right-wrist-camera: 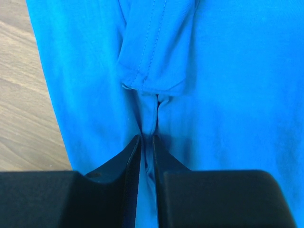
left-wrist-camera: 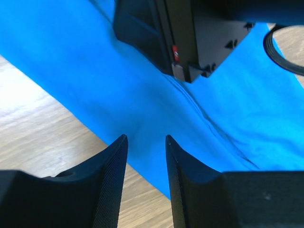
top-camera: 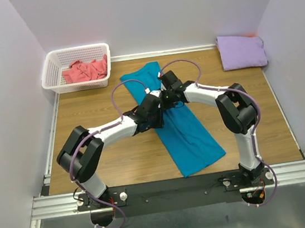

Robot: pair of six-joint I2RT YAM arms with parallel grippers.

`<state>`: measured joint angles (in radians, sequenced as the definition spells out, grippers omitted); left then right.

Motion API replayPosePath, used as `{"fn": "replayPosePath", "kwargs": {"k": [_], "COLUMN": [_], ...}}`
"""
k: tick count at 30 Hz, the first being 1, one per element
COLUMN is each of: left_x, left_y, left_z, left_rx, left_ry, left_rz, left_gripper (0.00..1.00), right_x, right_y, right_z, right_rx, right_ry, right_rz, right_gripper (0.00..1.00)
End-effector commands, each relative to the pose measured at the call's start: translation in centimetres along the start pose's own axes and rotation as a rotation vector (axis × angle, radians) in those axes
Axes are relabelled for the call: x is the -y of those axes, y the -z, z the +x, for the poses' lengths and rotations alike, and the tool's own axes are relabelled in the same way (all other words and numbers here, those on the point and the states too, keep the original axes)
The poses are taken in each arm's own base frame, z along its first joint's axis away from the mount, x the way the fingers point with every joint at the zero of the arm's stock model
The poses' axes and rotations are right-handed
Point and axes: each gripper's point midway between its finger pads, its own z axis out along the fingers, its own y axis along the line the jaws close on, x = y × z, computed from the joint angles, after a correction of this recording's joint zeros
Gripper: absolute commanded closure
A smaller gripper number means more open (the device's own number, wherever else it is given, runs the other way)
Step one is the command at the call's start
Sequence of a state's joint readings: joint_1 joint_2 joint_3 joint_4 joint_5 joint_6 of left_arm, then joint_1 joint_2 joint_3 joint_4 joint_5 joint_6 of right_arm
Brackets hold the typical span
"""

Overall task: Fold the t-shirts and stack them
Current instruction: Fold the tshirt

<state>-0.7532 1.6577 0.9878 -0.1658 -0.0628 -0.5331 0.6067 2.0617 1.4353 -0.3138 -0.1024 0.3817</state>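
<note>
The teal-blue t-shirt lies as a long folded strip running diagonally across the middle of the table. Both grippers meet over its middle. My left gripper is open just above the shirt's left edge, with nothing between its fingers. My right gripper is shut on a pinched ridge of the teal shirt, beside a folded sleeve hem. The right gripper's body shows in the left wrist view. The pale lavender shirt lies folded at the back right. The coral-pink shirt is crumpled in the basket.
A white lattice basket stands at the back left corner. White walls enclose the wooden table on three sides. A black rail runs along the near edge.
</note>
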Motion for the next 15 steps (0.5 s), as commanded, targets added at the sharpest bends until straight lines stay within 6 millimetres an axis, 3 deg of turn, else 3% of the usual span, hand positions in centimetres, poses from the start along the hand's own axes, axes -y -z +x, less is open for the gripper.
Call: {"fn": "replayPosePath", "kwargs": {"k": [1,15], "left_x": [0.3,-1.0], "left_y": [-1.1,-2.5], "left_z": [2.0,6.2], "left_rx": [-0.037,-0.132], "left_ry": [0.032,0.031], "left_rz": [0.022,0.005], "left_gripper": [0.56,0.59], "right_x": [0.3,0.9], "right_y": [-1.0,-1.1], "right_z": [-0.9,-1.3], "right_rx": [0.025,0.042], "right_ry": [-0.029,-0.088], "right_rz": [0.010,0.015], "right_gripper": [0.78,0.78]}}
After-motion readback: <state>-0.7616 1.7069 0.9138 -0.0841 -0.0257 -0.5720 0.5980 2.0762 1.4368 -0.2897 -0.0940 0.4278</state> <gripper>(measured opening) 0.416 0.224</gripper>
